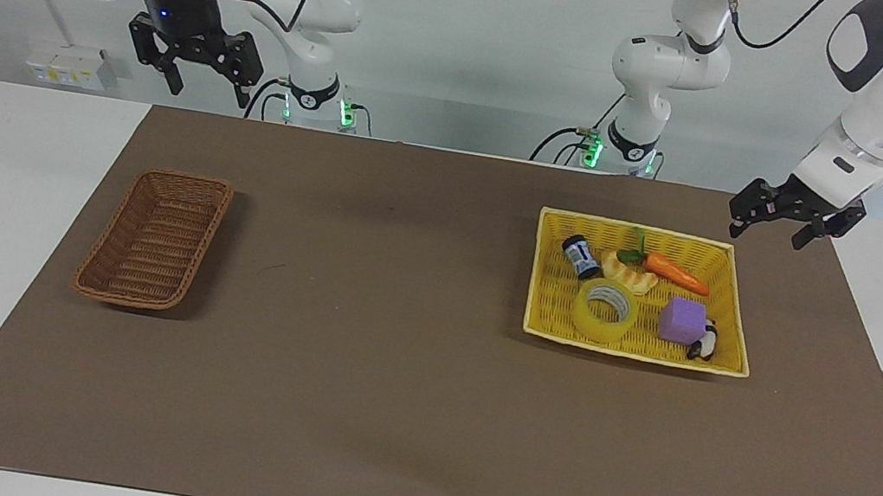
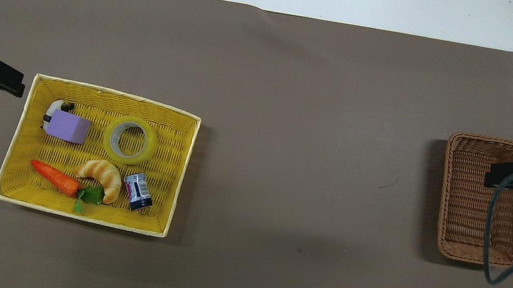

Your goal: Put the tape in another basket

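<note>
Tape (image 1: 605, 310) flat in yellow basket (image 1: 544, 298); left tool (image 1: 777, 231) apart, raised beside basket, empty.

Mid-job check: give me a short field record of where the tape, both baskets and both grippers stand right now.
tape: yellow translucent packing tape roll lying flat in the bright yellow woven basket, untouched
target: empty dark-brown oblong wicker basket, at the right arm's end of the table
left gripper: jaws open, raised by the yellow basket's corner
right gripper: jaws open, raised, waiting

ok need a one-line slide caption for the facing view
Tape lies in the yellow basket; brown basket awaits; both grippers raised, left gripper, right gripper.
</note>
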{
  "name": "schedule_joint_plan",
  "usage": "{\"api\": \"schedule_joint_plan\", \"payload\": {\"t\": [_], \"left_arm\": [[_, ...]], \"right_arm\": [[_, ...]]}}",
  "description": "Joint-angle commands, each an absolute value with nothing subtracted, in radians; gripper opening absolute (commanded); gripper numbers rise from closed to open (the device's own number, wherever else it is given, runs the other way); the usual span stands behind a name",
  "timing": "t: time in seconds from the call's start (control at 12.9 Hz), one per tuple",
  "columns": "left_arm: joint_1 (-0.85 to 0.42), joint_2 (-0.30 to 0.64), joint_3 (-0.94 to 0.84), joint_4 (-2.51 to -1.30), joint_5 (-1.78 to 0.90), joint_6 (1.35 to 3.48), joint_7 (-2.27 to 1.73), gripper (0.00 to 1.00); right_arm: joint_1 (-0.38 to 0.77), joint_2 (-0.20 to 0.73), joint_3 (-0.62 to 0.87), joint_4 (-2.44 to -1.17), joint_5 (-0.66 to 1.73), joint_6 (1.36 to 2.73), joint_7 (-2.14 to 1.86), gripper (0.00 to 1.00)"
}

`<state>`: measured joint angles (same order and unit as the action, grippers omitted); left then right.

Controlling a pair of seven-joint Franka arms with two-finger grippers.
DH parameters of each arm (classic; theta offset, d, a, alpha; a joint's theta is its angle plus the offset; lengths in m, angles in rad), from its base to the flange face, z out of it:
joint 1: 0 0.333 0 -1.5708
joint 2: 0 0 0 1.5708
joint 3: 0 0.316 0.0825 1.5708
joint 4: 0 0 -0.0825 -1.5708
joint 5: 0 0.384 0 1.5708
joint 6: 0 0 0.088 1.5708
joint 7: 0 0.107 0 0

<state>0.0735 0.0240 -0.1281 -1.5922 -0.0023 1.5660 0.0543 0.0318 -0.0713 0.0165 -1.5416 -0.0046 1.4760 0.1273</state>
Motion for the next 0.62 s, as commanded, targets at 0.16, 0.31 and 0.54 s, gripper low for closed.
{"api": "schedule_joint_plan", "payload": {"t": [0.16, 0.31, 0.54], "left_arm": [[0.086, -0.04, -0.132, -1.716, -0.018, 1.658, 0.089, 1.0], [0.083, -0.048, -0.132, -1.738, -0.018, 1.677, 0.089, 1.0], [0.075, -0.048, -0.132, -1.776, -0.018, 1.712, 0.087, 1.0]], "right_arm": [[0.015, -0.086, 0.02, -1.562, 0.008, 1.494, 0.095, 1.0], [0.015, -0.086, 0.02, -1.562, 0.009, 1.494, 0.095, 1.0], [0.015, -0.086, 0.02, -1.562, 0.009, 1.494, 0.097, 1.0]]}}
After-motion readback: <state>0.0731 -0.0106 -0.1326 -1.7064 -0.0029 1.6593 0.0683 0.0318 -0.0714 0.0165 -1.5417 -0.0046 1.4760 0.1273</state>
